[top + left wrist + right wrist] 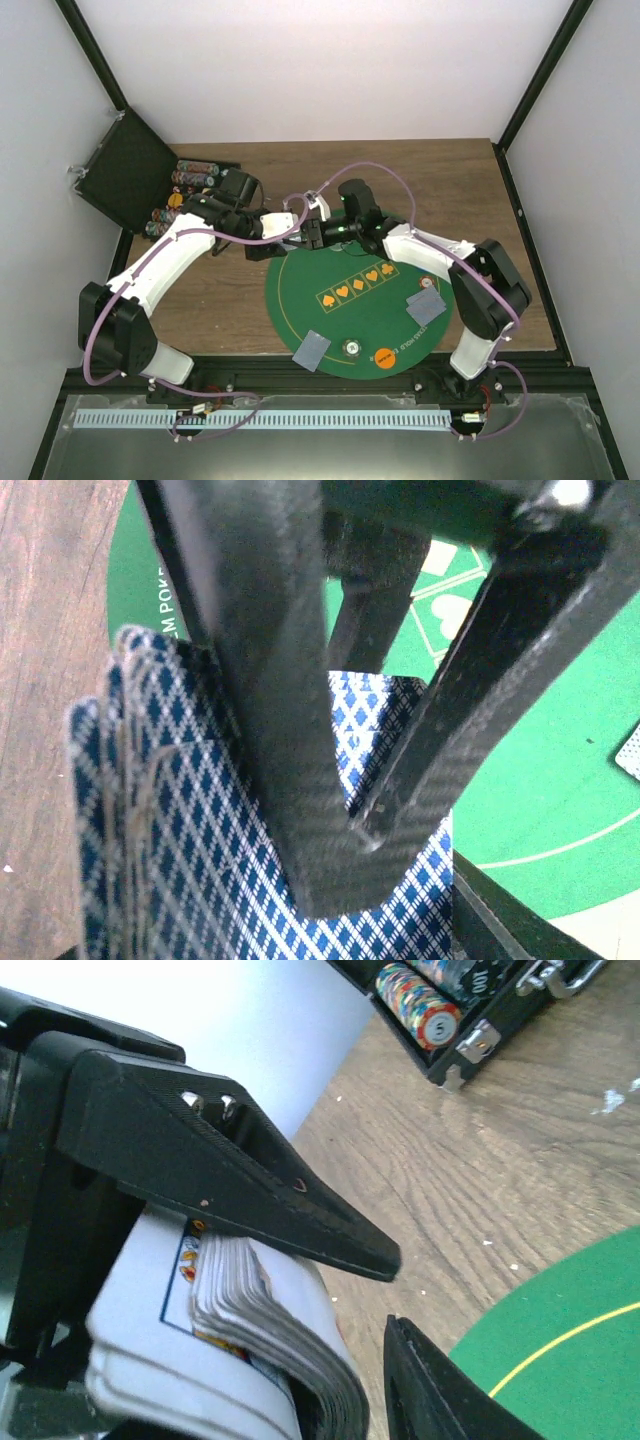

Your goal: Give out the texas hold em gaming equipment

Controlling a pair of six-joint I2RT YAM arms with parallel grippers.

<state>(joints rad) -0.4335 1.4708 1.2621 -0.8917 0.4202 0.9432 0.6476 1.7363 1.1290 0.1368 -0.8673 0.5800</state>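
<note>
Both grippers meet above the far rim of the round green poker mat [300, 300]. My left gripper [290, 232] is half open around a thick deck of playing cards [180, 830], its black finger [280, 730] pressing on the blue-diamond backs. In the right wrist view the deck [250, 1320] shows white faces and a bent edge. It reaches in between the fingers of my right gripper [392, 1290], whose tips stand apart with bare wood between them. On the mat lie two dealt piles of cards [312, 349] [427, 305], a pale token [351, 349] and an orange token [386, 356].
An open black chip case [135, 180] sits at the far left of the wooden table [440, 190], with rows of chips [195, 172] [425, 1005] inside. White walls and black frame posts enclose the table. Cables loop over both arms.
</note>
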